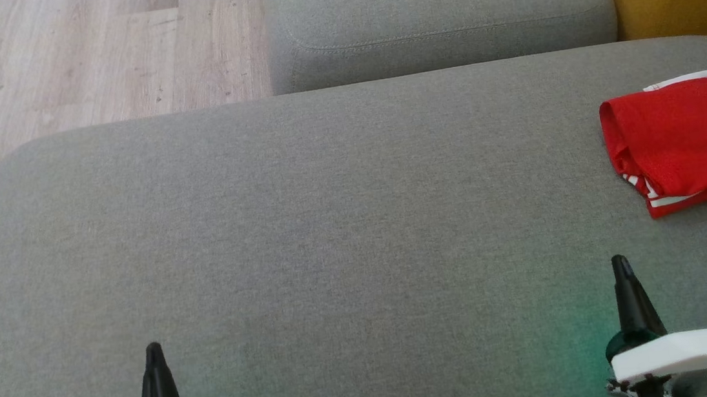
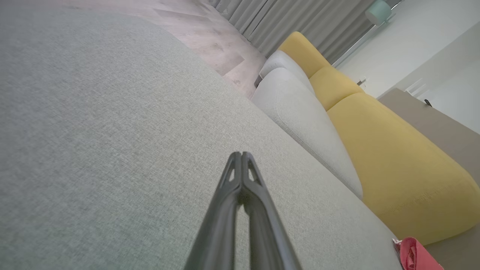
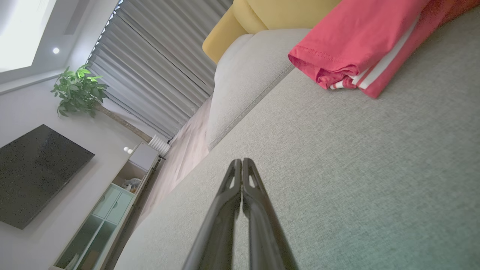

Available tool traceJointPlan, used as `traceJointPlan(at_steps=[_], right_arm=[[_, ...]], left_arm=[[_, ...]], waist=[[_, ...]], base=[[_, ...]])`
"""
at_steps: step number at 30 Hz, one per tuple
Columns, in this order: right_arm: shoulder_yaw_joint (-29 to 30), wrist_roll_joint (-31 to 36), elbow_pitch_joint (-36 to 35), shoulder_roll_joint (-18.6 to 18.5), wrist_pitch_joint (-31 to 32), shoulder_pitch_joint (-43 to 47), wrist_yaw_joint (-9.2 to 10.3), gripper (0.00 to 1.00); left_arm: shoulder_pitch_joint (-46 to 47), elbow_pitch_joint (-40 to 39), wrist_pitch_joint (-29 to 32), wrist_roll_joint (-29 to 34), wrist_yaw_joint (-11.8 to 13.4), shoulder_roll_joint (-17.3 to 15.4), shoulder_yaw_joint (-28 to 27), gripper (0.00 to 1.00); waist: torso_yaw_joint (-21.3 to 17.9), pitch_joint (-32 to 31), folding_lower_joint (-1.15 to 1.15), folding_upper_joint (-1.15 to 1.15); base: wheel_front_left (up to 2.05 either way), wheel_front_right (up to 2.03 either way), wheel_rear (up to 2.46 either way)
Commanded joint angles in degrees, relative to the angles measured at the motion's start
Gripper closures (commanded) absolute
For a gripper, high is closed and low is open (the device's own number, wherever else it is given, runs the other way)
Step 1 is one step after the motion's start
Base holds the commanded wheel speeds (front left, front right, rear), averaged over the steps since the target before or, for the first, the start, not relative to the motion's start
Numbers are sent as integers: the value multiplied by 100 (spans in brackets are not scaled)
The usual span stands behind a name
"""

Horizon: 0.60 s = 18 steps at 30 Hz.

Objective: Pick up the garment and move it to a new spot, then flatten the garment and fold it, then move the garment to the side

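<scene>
Both pincers sat low at the near edge of the head view. The left gripper [image 1: 154, 350] and the right gripper [image 1: 619, 262] each had two dark fingers pressed tip to tip, clenched on nothing, above the grey sofa seat [image 1: 330, 226]. The red garment [image 1: 688, 140] lay on that seat well off to the robot's right, apart from both grippers. It looked folded into a compact pad, with white trim showing at its near corner. Judged from that, the step in hand was the last one, parking the fold at the side. Doing it well would mean leaving the layers undisturbed. Any further nudge should come from the right gripper, low against the folded edge, so nothing slides open.
</scene>
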State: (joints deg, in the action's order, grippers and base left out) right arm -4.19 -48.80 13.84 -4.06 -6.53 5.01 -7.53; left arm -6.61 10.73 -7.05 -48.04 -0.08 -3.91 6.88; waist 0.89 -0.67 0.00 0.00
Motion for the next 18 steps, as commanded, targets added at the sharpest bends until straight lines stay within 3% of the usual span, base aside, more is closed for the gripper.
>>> traceJointPlan(at_steps=[1,18], right_arm=[[12,-209,-154,-84,48,-301,2,100],[206,-1267,-116,-81,301,-494,3,100]], left_arm=[[318,-141,51,-203,-59,-79,-183,100],[546,-30,307,-1291,-225,-89,-389,100]], waist=[[-2,2,0,0],[-23,22,0,0]], base=[[0,0,0],[0,0,0]])
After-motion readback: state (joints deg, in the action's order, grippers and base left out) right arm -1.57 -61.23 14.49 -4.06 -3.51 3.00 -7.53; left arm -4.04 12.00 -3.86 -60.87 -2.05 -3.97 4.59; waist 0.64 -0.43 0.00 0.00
